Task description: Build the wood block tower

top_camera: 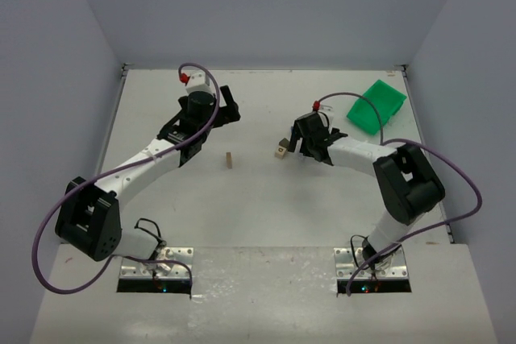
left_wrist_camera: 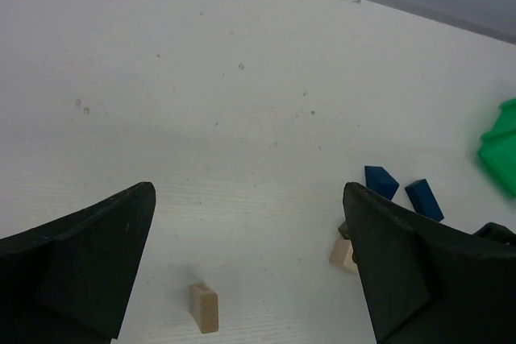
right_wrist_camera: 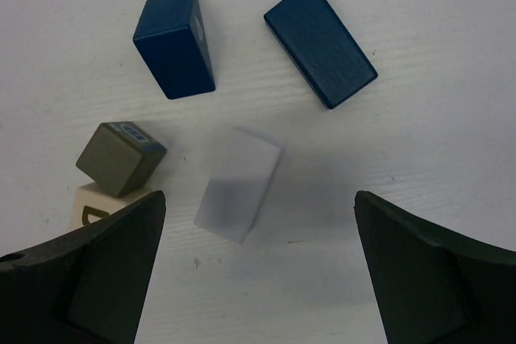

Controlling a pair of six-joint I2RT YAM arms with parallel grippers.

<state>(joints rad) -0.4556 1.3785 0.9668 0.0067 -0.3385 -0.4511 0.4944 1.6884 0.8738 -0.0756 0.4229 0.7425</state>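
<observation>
Build at an early stage, as seen from beside the counter point(top_camera: 266, 223)

Progress: the wood block tower point(top_camera: 281, 151) is not yet begun. An olive-grey cube point(right_wrist_camera: 121, 158) appears to sit, turned askew, on the counter just behind a tan cube point(right_wrist_camera: 90, 205). The pair stands right of the counter's middle, just beside the right tool point(top_camera: 293, 147).

Right tool: jaws spread wide, gripping nothing, hanging over the loose pieces. Under it lie one dark blue block point(right_wrist_camera: 174, 43) and a second, flatter dark blue slab point(right_wrist_camera: 320, 43), apart from each other and from the pair. A pale block point(right_wrist_camera: 238, 184) shows blurred between the tool's fingers; whether it lies on the counter or is off it I cannot tell.

Left tool point(top_camera: 230, 109): jaws wide apart, empty, raised over the far left part of the counter, well apart from the pair.

An upright tan block point(top_camera: 230, 159) stands alone between the two arms, left of the pair.

Remaining, by my judgement: all of it, since the two cubes, both blue pieces, the pale block and the upright tan block are not yet stacked.

Surroundings: a green bin point(top_camera: 376, 105) sits at the far right, well apart and no obstacle. The hindrance is crowding: the loose pieces lie close around the two cubes, and the fingers are far bigger than any block, so reaching for one risks knocking the others
</observation>
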